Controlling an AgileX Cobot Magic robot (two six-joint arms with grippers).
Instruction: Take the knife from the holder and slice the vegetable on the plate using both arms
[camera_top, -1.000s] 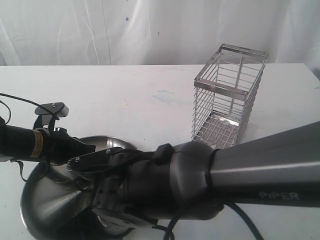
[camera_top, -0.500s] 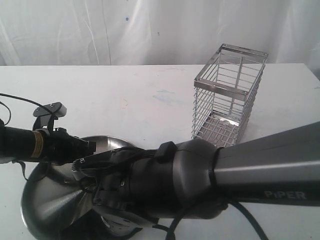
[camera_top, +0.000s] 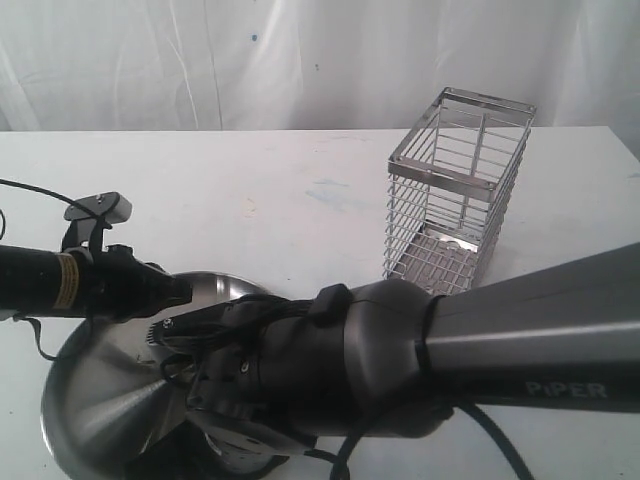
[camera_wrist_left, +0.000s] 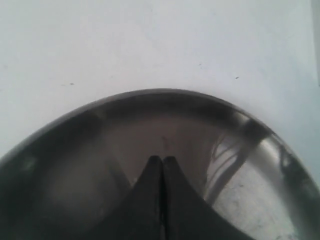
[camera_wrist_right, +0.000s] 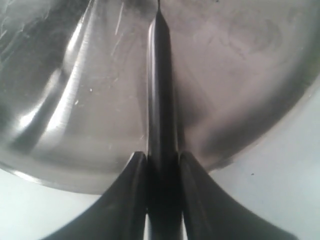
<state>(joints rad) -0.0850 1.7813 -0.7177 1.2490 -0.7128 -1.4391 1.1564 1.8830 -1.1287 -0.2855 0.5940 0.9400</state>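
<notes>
The steel plate (camera_top: 95, 405) lies at the front left, mostly covered by both arms. My right gripper (camera_wrist_right: 162, 157) is shut on the knife (camera_wrist_right: 160, 75), a black handle between the fingers with the narrow dark blade reaching out low over the plate (camera_wrist_right: 90, 100). My left gripper (camera_wrist_left: 162, 159) hangs over the plate (camera_wrist_left: 75, 150) near its rim, fingers pressed together with nothing showing between them. In the exterior view the left arm (camera_top: 90, 280) comes in from the left and the grey PIPER arm (camera_top: 450, 350) from the right. The vegetable is hidden in every view.
The chrome wire holder (camera_top: 460, 190) stands upright at the back right, with no knife in it. A white table (camera_top: 250, 200) runs back to a white cloth backdrop. The right arm's bulk blocks the front middle of the exterior view.
The left arm has risen a little and drawn slightly leftward, so more of the plate's left side shows. The right arm has barely shifted and still holds the knife.
</notes>
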